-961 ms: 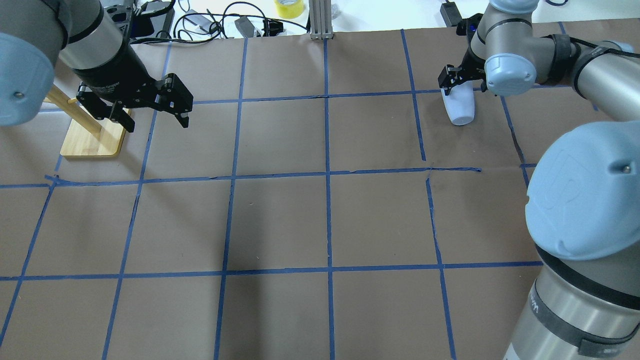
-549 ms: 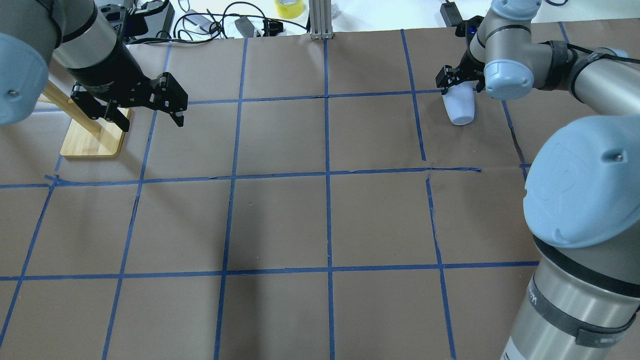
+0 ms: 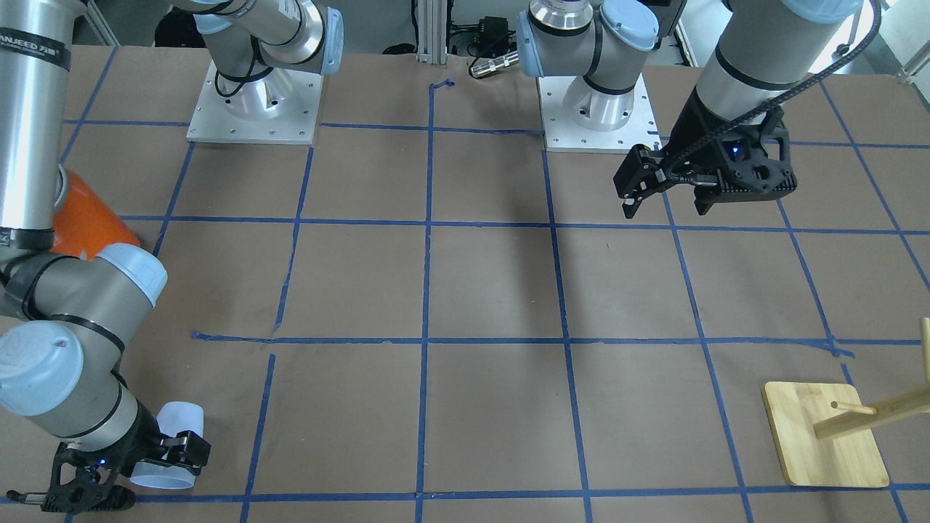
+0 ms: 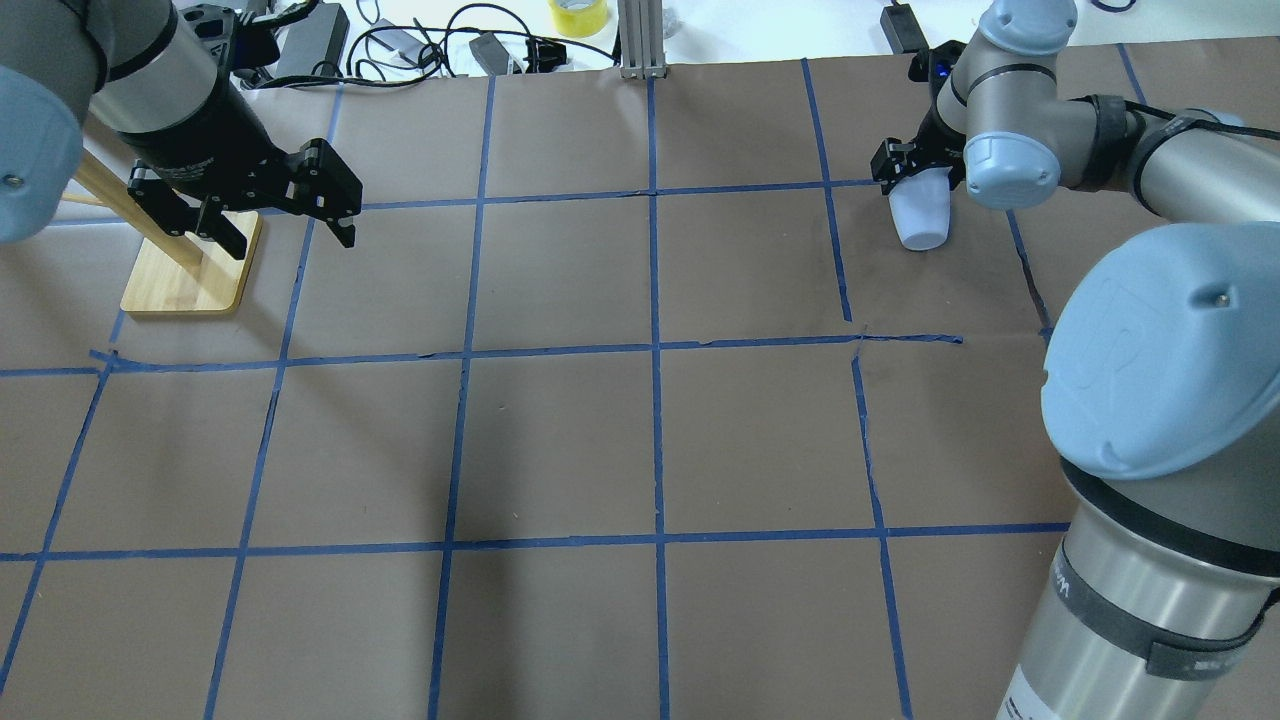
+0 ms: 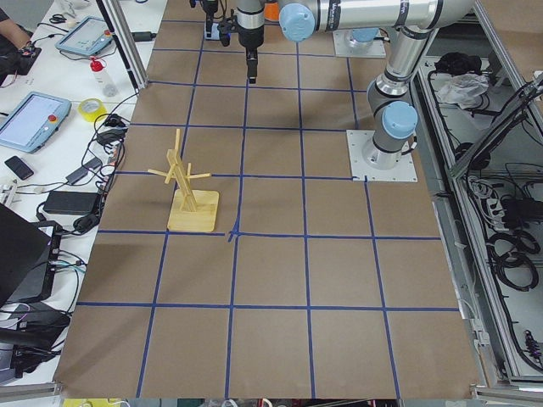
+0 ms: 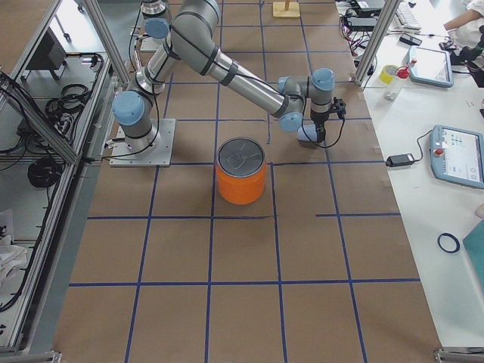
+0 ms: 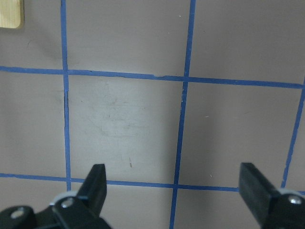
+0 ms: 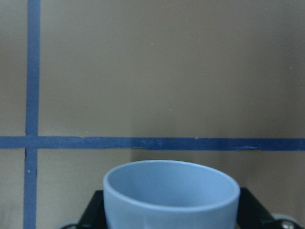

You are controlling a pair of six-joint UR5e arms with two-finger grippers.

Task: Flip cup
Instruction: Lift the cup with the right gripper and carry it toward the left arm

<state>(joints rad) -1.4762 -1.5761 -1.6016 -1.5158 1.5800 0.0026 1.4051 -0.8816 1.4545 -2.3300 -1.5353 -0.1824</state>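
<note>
The pale blue-white cup (image 4: 922, 218) is at the far right of the table between the fingers of my right gripper (image 4: 917, 178), which is only starting to close. The cup is upright, its open mouth facing up. The right wrist view shows its light blue inside (image 8: 171, 191) between the fingers (image 8: 93, 210). I cannot tell whether it touches the table. My left gripper (image 4: 292, 243) is open and empty above the table's far left, beside a wooden stand. Its open jaws show in the left wrist view (image 7: 174, 183).
A wooden peg stand (image 4: 185, 275) on a bamboo base is at the far left, close to my left gripper. A large orange can (image 6: 242, 170) with a silver top stands near my right arm (image 3: 91, 221). Cables and a yellow tape roll (image 4: 577, 15) lie beyond the far edge.
My right gripper has come down slightly around the cup, which looks much the same from above. My left gripper has moved left and away, closer to the wooden stand, still open.
</note>
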